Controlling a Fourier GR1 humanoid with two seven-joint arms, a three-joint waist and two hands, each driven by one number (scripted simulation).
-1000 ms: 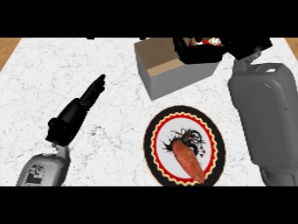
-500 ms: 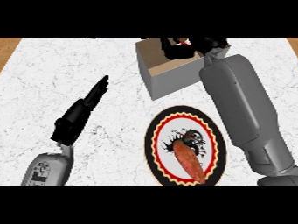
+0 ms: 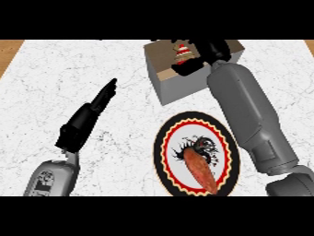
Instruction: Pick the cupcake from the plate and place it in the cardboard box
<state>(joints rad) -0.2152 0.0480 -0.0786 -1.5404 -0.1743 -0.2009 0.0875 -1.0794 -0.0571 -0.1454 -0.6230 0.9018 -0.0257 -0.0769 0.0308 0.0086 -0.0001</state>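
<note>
Two grey forearms rise from the lower edge of the head view, smooth and tubular, each ending in a black hand, over a white marble counter (image 3: pixel 64 78) veined with fine grey cracks, strips of brown wood showing at its far corners. The right hand (image 3: pixel 199 60) is out over the cardboard box (image 3: pixel 179 83), a squat, open-topped cube with pale grey outer walls and tan board inside. Its fingers (image 3: pixel 186 67) curl down into the box's mouth, and the cupcake (image 3: pixel 182 51) sits right at them, just past the fingertips on the far side, inside the box opening: a small cone of red and white frosting on a dark base. Whether those curled fingers are actually clasping the cupcake or only lying against it, I cannot tell; the dark hand and the dark base run together. Nearer than the fingers, down beside the right forearm, lies the plate (image 3: pixel 169 152), round, glossy, with a black rim, a red scalloped ring, a white centre and a black swirling figure; a long, tapered, orange-brown piece (image 3: pixel 200 168) rests on it. The left hand (image 3: pixel 95 108) is well apart from the box, hovering over bare marble, fingers straight and together, released, pointing up toward the far edge, holding nothing.
</note>
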